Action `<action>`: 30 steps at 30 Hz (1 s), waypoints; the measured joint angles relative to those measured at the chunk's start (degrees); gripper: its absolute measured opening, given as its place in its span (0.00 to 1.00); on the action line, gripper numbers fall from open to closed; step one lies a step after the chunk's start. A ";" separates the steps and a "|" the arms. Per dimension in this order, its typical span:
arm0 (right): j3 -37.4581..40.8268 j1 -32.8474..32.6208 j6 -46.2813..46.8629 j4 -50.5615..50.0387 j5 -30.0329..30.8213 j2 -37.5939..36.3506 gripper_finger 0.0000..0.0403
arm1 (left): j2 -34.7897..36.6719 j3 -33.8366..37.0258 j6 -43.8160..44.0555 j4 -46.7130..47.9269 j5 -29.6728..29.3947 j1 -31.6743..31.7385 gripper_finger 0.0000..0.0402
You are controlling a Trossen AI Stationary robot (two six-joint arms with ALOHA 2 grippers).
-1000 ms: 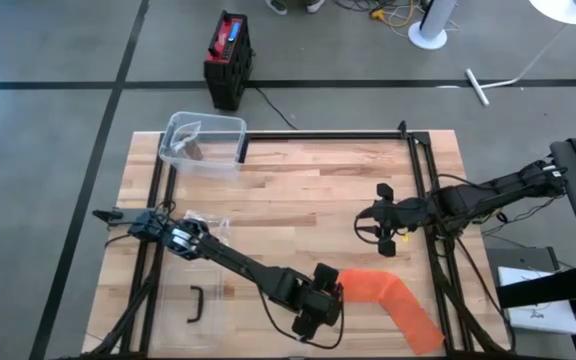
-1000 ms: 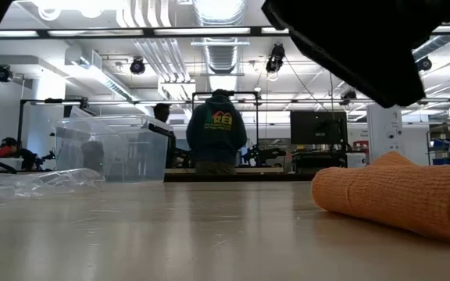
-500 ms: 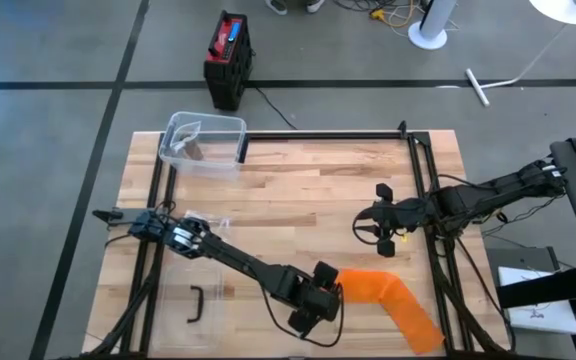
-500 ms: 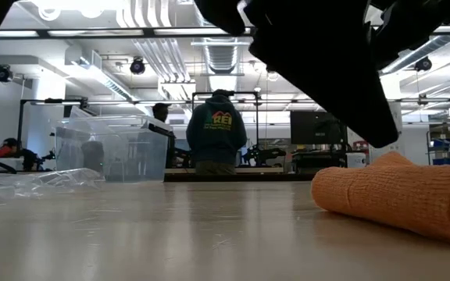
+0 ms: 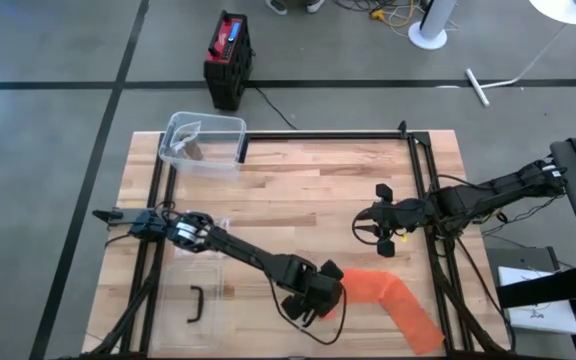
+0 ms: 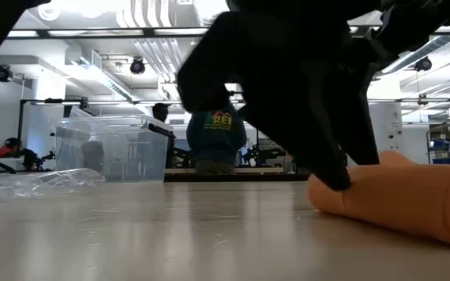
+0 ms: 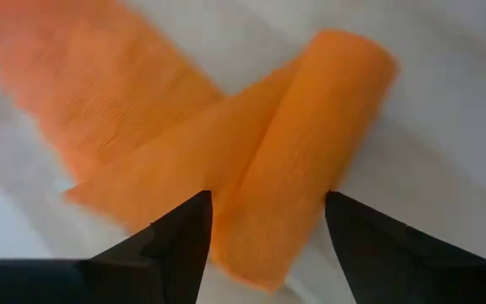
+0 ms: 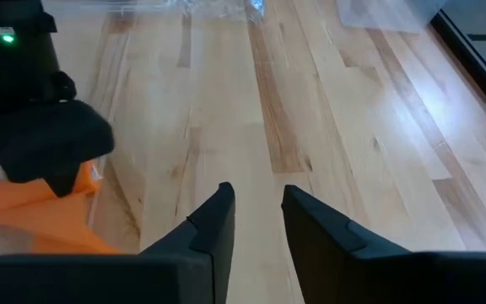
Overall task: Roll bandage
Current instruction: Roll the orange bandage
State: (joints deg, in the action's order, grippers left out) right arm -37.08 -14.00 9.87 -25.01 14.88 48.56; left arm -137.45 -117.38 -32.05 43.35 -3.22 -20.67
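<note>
The orange bandage (image 5: 396,308) lies flat along the near right of the wooden table, and its end toward the table's middle is wound into a short roll (image 7: 310,143). My left gripper (image 7: 268,207) points steeply down over that roll, open, one finger on each side of the roll's near end. In the low view its dark fingertip (image 6: 338,179) stands at the roll's left end (image 6: 326,195). My right gripper (image 5: 363,230) hovers open over the table beyond the bandage, nothing between its fingers (image 8: 257,198). My left gripper stands astride the roll's end (image 7: 264,245), coming from above at a slant. I cannot tell whether its fingers touch the roll. The roll lies on the table.
A clear plastic box (image 5: 204,142) stands at the far left corner. Crumpled clear plastic (image 5: 204,224) and a clear lid with a black handle (image 5: 196,303) lie at the left. Black frame rails (image 5: 420,170) border the table. A person (image 6: 213,129) stands in the room behind.
My left gripper has come down toward the bandage's rolled end and has rolled about its own axis, so its fingers now straddle the roll. The bandage has stayed where it was.
</note>
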 joint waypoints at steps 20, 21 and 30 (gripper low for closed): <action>0.00 0.00 0.01 0.02 -0.01 0.00 0.31 | -0.02 2.56 -0.31 -0.56 0.76 -0.32 0.39; 0.00 0.00 0.00 0.01 -0.01 0.00 0.31 | -0.01 2.56 -0.27 -0.47 0.76 -0.37 0.36; 0.00 0.00 0.01 0.01 -0.01 0.00 0.26 | 0.20 2.56 -1.67 1.44 0.68 -1.28 0.17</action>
State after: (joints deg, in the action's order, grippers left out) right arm -37.08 -14.00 9.88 -24.99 14.87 48.56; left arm -137.25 -114.83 -33.72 44.79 -2.54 -21.96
